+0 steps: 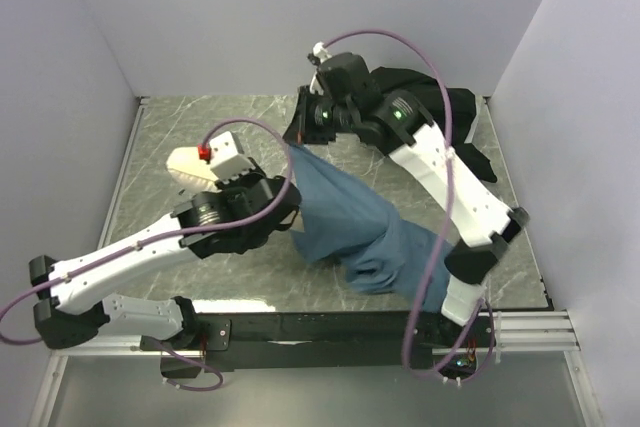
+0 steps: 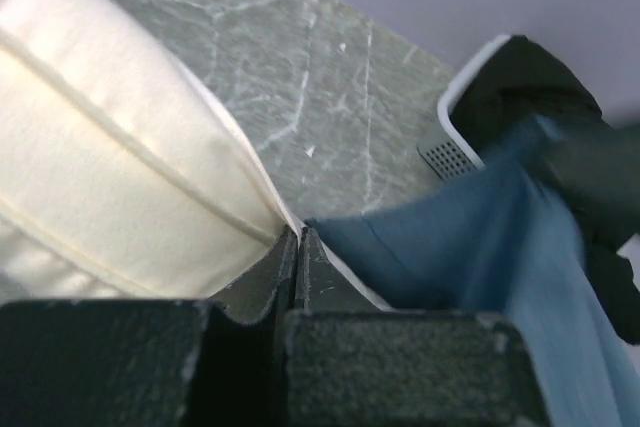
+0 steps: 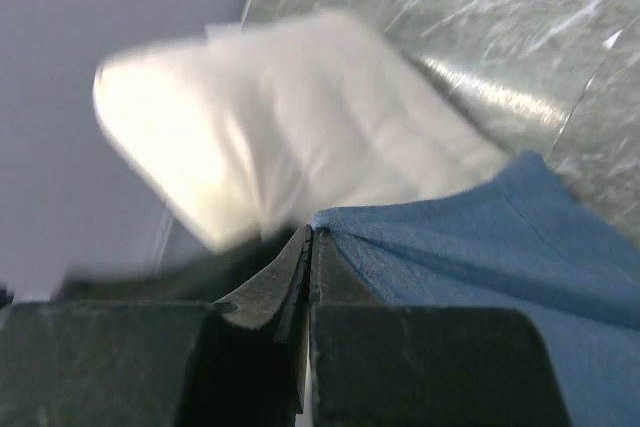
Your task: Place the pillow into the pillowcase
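The cream-white pillow (image 1: 183, 163) shows at the left, mostly hidden under my left wrist. In the left wrist view the pillow (image 2: 110, 167) fills the left side, and my left gripper (image 2: 300, 232) is shut on its thin white edge seam. The dusty-blue pillowcase (image 1: 350, 212) hangs from its upper corner and trails down to the table's front right. My right gripper (image 1: 296, 137) is shut on that raised corner. In the right wrist view the pillowcase (image 3: 480, 237) bunches at my right gripper (image 3: 309, 232), with the blurred pillow (image 3: 300, 137) just beyond. My left gripper (image 1: 292, 190) sits against the pillowcase's left edge.
The grey marbled table (image 1: 190, 117) is walled in by pale panels on three sides. A white-rimmed bin with black cloth (image 1: 440, 87) sits at the back right, behind my right arm. That same bin (image 2: 500, 77) shows in the left wrist view.
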Controlling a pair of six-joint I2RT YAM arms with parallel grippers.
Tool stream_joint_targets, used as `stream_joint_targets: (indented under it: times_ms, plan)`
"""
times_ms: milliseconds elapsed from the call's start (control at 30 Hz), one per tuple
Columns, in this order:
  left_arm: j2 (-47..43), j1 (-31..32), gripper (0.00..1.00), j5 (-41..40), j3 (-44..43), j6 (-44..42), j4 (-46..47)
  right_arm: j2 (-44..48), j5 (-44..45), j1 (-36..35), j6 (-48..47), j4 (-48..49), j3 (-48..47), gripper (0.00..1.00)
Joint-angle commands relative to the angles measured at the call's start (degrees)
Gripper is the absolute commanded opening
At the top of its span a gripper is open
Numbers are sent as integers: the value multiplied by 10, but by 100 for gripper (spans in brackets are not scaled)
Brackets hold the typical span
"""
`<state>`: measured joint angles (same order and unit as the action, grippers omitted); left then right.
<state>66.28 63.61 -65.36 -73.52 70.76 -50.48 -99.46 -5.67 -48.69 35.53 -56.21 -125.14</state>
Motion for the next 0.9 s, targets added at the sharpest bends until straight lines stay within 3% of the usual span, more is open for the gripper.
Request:
stream_joint_targets:
  times_ms: [0,33,67,100,200,233,333,400,633,833,867]
  plan:
    - [42,8,1,18,-71,107,-76,-91,-68,25,10,64,-82,0]
    - [45,-19,1,40,-75,118,-87,-100,-76,23,11,55,-88,0]
    - [41,-54,1,68,-66,77,-69,-104,-78,20,12,58,-87,0]
    - [13,-119,1,138,-46,51,0,-95,-73,11,12,66,-69,0]
    - [-71,-214,1,274,81,-54,208,-79,-72,16,17,94,-51,0]
    - [-81,-233,1,305,113,-61,226,-81,-72,18,17,85,-61,0]
    - [-63,-249,1,376,96,-73,231,-106,-79,27,14,64,-114,0]
    - [-46,-217,1,393,83,-67,235,-122,-93,31,22,63,-141,0]
    - [-50,-92,1,312,-3,-79,205,-129,-116,25,37,83,-156,0]
    - [-22,82,1,182,-90,-70,145,-125,-116,25,38,88,-155,0]
    - [1,106,1,121,-105,-65,109,-126,-116,25,41,91,-154,0]
